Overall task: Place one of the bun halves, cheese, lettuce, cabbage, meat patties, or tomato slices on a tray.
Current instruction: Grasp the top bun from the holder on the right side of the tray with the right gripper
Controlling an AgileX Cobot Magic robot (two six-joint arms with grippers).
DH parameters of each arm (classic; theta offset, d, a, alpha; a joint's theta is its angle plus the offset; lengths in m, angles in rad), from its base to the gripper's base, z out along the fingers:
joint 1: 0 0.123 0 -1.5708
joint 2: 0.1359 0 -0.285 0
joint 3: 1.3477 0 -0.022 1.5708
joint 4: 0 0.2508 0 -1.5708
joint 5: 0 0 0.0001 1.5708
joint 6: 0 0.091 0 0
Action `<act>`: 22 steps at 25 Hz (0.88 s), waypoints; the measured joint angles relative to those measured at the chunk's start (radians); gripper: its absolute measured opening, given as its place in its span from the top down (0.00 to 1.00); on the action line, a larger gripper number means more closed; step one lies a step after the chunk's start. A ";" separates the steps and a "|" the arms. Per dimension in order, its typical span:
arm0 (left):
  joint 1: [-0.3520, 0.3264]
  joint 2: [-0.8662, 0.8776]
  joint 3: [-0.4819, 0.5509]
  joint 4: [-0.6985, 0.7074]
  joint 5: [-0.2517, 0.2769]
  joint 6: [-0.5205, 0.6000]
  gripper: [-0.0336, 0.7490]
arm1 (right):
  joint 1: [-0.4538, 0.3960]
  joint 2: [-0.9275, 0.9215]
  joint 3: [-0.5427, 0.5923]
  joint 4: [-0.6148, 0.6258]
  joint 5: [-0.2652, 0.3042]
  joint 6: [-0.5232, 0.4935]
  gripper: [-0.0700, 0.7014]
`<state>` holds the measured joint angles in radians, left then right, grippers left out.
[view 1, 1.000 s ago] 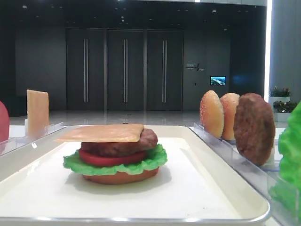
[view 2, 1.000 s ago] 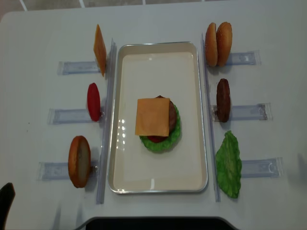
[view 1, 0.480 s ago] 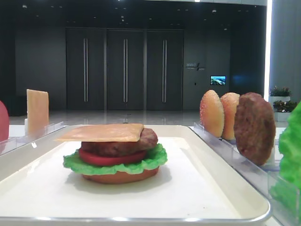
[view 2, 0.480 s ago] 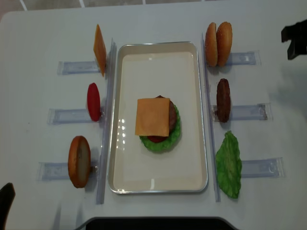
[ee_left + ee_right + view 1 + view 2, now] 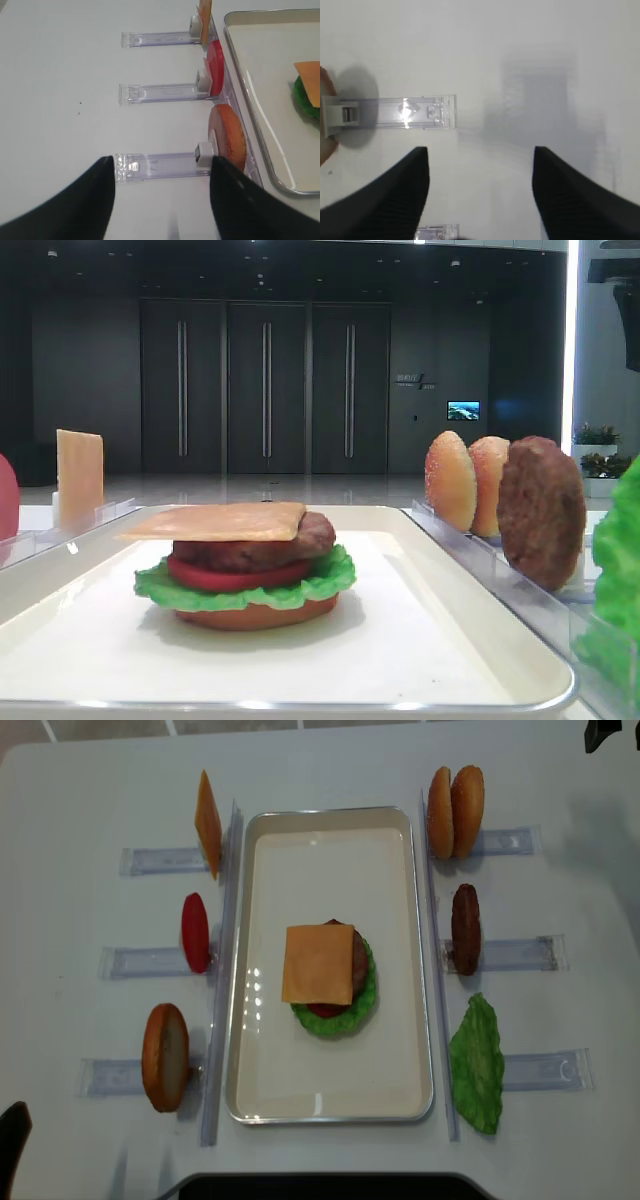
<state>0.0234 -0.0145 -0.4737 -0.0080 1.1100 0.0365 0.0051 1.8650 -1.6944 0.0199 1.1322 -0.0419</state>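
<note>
The right pincer point(image 5: 477, 195) hangs over bare white tabletop point(image 5: 520, 60) with its two dark fingers spread wide and nothing between them. Just past its fingers lies a clear plastic rack point(image 5: 415, 111). From above, only a dark bit of this arm shows, at the top right corner, far from the tray point(image 5: 330, 1100).

The left pincer point(image 5: 161, 200) is spread wide too and holds nothing. It hangs over the tabletop on the left of the tray, just in front of the nearest clear rack point(image 5: 155, 165). At the tray end of that rack stands a flat brown bun half point(image 5: 229, 136). Beyond it stand a red tomato slice point(image 5: 215, 74) and a cheese slice point(image 5: 204, 20), each in its own rack.

On the tray sits a stack: bottom bun, lettuce point(image 5: 345, 1018), tomato, meat patty, and a square cheese point(image 5: 318, 963) on top.

On the right of the tray stand two domed bun tops point(image 5: 455, 810), side by side and touching. Nearer is a meat patty point(image 5: 464, 928), then a green lettuce leaf point(image 5: 477, 1065). Nothing blocks the bun tops from above.
</note>
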 joint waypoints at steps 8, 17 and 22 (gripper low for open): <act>0.000 0.000 0.000 0.000 0.000 0.000 0.37 | 0.238 0.004 -0.008 -0.004 0.031 0.129 0.36; 0.000 0.000 0.000 0.000 0.000 0.000 0.37 | 0.477 0.037 -0.008 -0.005 -0.066 0.260 0.36; 0.000 0.000 0.000 0.000 0.000 0.000 0.37 | 0.474 0.066 -0.009 -0.026 -0.095 0.265 0.36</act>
<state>0.0234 -0.0145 -0.4737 -0.0080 1.1100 0.0365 0.4789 1.9308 -1.7033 -0.0061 1.0369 0.2230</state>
